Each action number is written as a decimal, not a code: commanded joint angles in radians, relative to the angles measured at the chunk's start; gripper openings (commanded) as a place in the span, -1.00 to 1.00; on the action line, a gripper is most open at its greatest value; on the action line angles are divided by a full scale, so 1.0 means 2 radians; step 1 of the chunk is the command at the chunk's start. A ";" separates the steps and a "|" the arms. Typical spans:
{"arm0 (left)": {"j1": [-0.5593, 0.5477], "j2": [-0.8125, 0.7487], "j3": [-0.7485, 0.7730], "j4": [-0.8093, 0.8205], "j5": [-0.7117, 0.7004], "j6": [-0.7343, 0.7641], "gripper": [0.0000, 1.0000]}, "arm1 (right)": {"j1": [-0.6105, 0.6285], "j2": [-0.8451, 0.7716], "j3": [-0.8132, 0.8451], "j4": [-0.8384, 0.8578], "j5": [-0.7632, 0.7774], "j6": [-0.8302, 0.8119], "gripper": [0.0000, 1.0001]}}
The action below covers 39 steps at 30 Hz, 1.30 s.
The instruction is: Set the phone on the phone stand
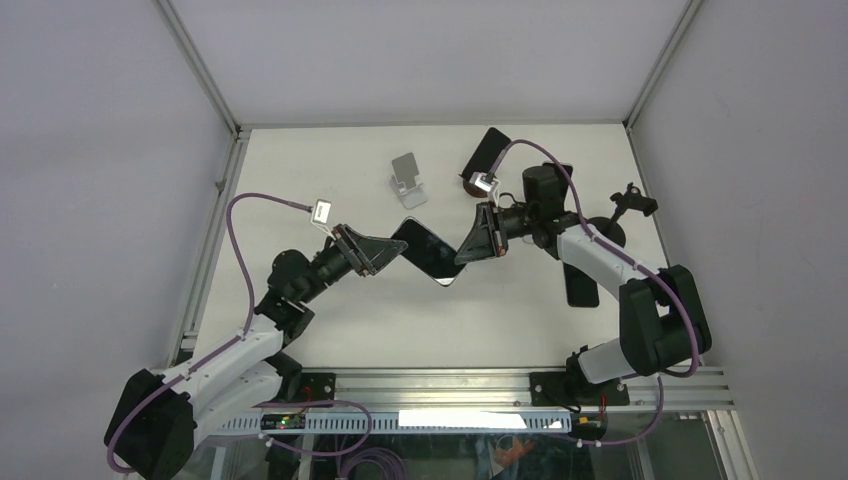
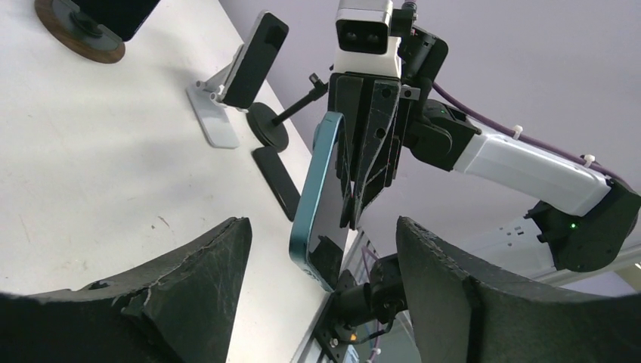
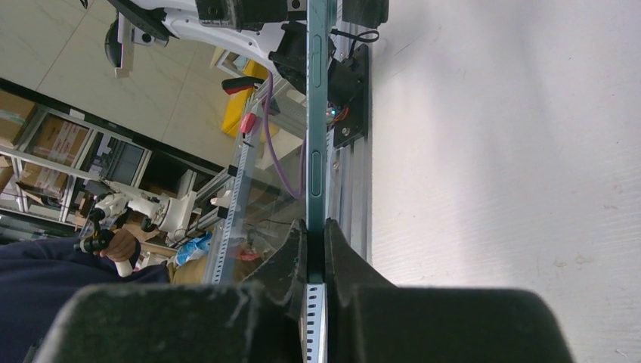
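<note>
Teal-edged black phone (image 1: pixel 430 254), silver phone stand (image 1: pixel 407 178), white table (image 1: pixel 300 170)

no legible text, labels or numbers anywhere

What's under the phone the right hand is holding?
Only white table shows around the phone, which the right hand clamps by its edge. The patch directly beneath it is covered from above.

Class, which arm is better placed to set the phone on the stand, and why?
Right. The right gripper is shut on the phone, while the left gripper is open at its other end, gripping nothing. The stand sits just beyond.
</note>
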 commanded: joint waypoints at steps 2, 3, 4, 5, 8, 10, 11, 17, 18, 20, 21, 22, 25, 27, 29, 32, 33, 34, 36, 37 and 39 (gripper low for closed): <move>0.005 0.010 0.017 0.051 0.025 0.000 0.32 | 0.008 -0.018 0.031 -0.052 -0.036 -0.061 -1.00; 0.005 0.012 0.017 0.053 0.025 0.000 0.29 | 0.008 -0.017 0.034 -0.064 -0.038 -0.070 -1.00; 0.006 0.013 0.016 0.058 0.025 0.001 0.28 | 0.009 -0.016 0.036 -0.073 -0.039 -0.078 -1.00; 0.006 0.014 0.015 0.063 0.026 0.000 0.27 | 0.009 -0.015 0.038 -0.079 -0.039 -0.082 -1.00; 0.006 0.016 0.013 0.073 0.026 0.000 0.18 | 0.011 -0.013 0.041 -0.091 -0.041 -0.093 -1.00; 0.006 0.017 0.012 0.076 0.029 0.000 0.08 | 0.013 -0.012 0.043 -0.095 -0.041 -0.097 -1.00; 0.006 0.019 0.012 0.079 0.030 -0.001 -0.04 | 0.013 -0.011 0.043 -0.098 -0.041 -0.099 -1.00; 0.007 0.030 0.009 0.095 0.042 0.003 -0.90 | 0.013 -0.010 0.046 -0.110 -0.040 -0.107 -1.00; 0.007 0.032 0.009 0.098 0.047 0.006 -1.00 | 0.014 -0.009 0.046 -0.111 -0.039 -0.109 -1.00; 0.008 0.035 0.007 0.109 0.051 0.010 -1.00 | 0.014 -0.010 0.047 -0.114 -0.036 -0.111 -1.00; 0.008 0.036 0.004 0.116 0.053 0.012 -1.00 | 0.014 -0.009 0.047 -0.116 -0.034 -0.112 -1.00; 0.010 0.037 0.002 0.122 0.056 0.012 -1.00 | 0.014 -0.009 0.048 -0.119 -0.031 -0.114 -1.00; 0.022 0.039 0.000 0.121 0.066 0.017 -1.00 | 0.014 -0.010 0.051 -0.140 -0.016 -0.130 -0.66; 0.040 0.039 0.002 0.110 0.080 0.024 -1.00 | 0.013 -0.011 0.058 -0.168 -0.002 -0.156 -0.32; 0.069 0.038 0.013 0.086 0.108 0.035 -1.00 | 0.011 -0.012 0.072 -0.223 0.024 -0.200 0.06; 0.127 0.037 0.047 0.023 0.161 0.067 -1.00 | 0.001 -0.011 0.108 -0.327 0.086 -0.291 0.42; 0.145 0.039 0.063 -0.004 0.180 0.084 -1.00 | -0.005 -0.011 0.116 -0.349 0.105 -0.311 0.47; 0.160 0.043 0.084 -0.036 0.194 0.106 -1.00 | -0.012 -0.011 0.121 -0.363 0.123 -0.323 0.50; 0.182 0.061 0.130 -0.097 0.218 0.153 -1.00 | -0.027 -0.016 0.123 -0.379 0.148 -0.343 0.53; 0.190 0.076 0.155 -0.126 0.229 0.179 -1.00 | -0.032 -0.018 0.122 -0.383 0.155 -0.350 0.54; 0.201 0.115 0.206 -0.160 0.265 0.225 -1.00 | -0.038 -0.026 0.121 -0.392 0.164 -0.366 0.54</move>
